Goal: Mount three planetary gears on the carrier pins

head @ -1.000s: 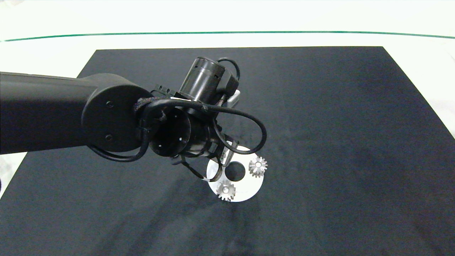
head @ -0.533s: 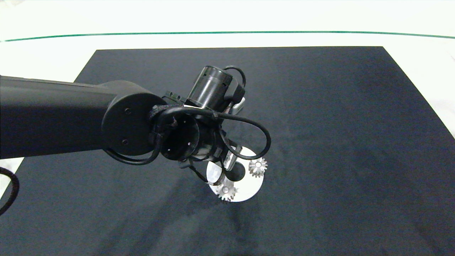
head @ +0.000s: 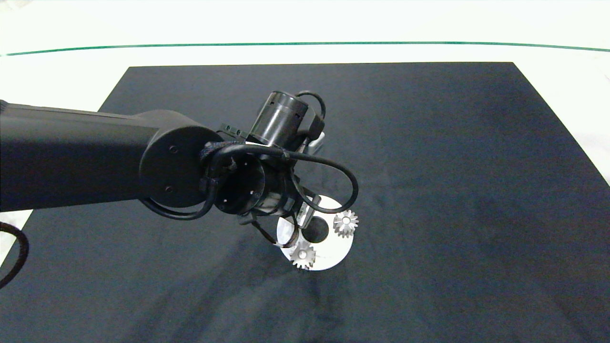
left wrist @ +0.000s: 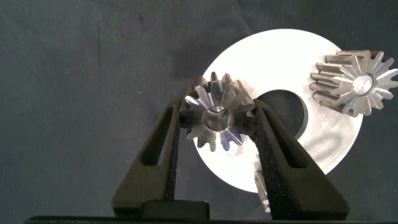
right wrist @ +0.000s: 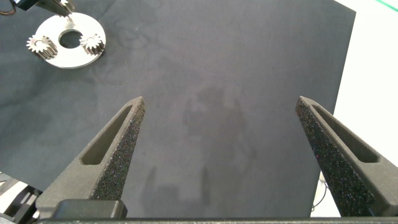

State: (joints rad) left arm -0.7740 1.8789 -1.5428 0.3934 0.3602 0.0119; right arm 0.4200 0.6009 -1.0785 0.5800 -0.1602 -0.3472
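- meanwhile, over the white disc (head: 329,252), the left gripper (left wrist: 217,134) has its two fingers closed on a silvery gear (left wrist: 217,118), one finger (left wrist: 163,149) on each side of the teeth, the gear's dark centre hole facing the wrist camera.
- the held gear sits above the disc's rim on the side nearest the left arm (head: 95,157); whether it touches the disc or a pin cannot be told from either view.
- two more gears already sit on the disc: one (head: 345,223) beside the large centre hole on the side away from the arm, another (head: 303,256) at the disc's near edge, each showing a pale pin end in its middle.
- in the left wrist view the far gear (left wrist: 351,81) stands at the disc's rim, well apart from the held one, while the near one is mostly hidden behind a finger.
- the disc lies flat on the dark mat (head: 452,166), near the mat's middle.
- far from the disc, the right gripper (right wrist: 221,155) hangs over bare mat with its fingers spread wide and nothing between them.
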